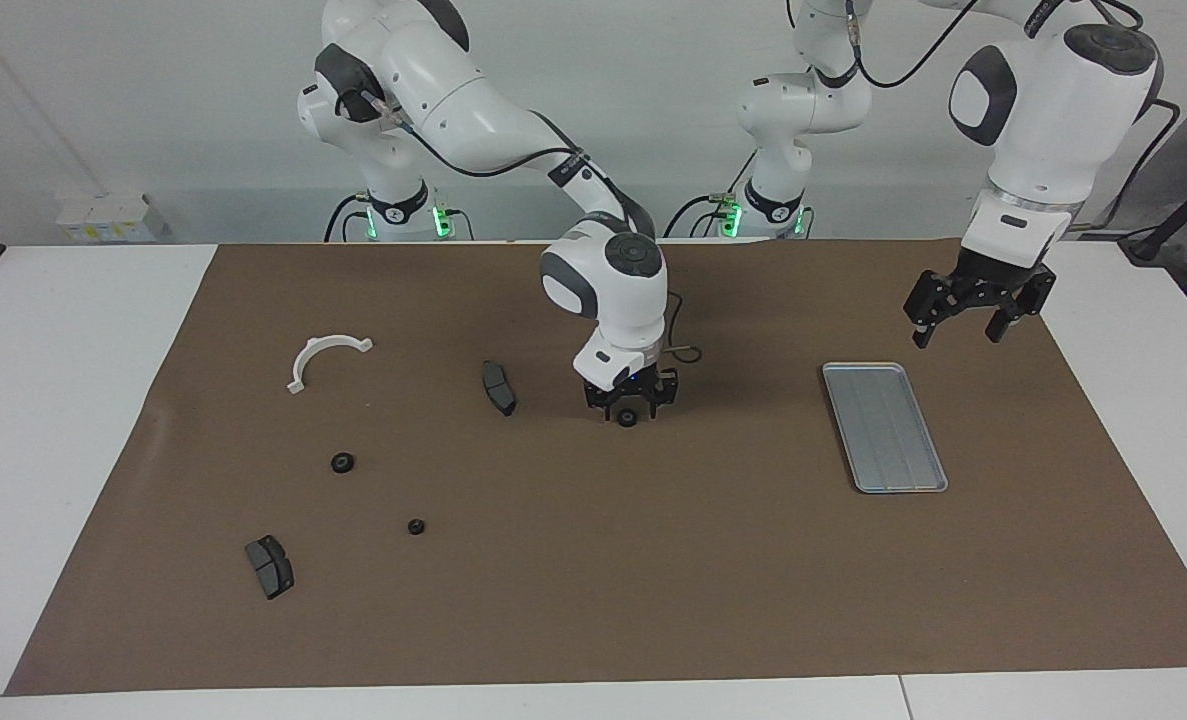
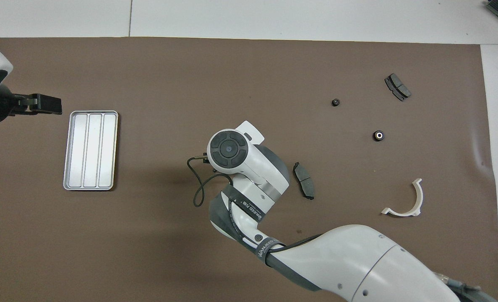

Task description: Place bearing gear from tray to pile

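The bearing gear point(image 1: 628, 417), a small black ring, lies on the brown mat mid-table, not in the tray. My right gripper point(image 1: 629, 408) is down at the mat with its jaws on either side of the gear, still a little apart from it. In the overhead view the right arm's wrist hides both. The silver tray point(image 1: 883, 425) point(image 2: 91, 149) lies bare toward the left arm's end. My left gripper point(image 1: 971, 315) point(image 2: 56, 105) hangs open in the air just off the tray's corner. The pile's white bracket point(image 1: 297, 382) point(image 2: 420, 199) lies toward the right arm's end.
One dark brake pad point(image 1: 498, 387) point(image 2: 304, 180) lies beside the right gripper, another point(image 1: 269, 566) point(image 2: 397, 87) farther from the robots. Two more small black gears point(image 1: 342, 462) point(image 1: 416, 526) sit between them. The brown mat point(image 1: 653, 580) covers most of the table.
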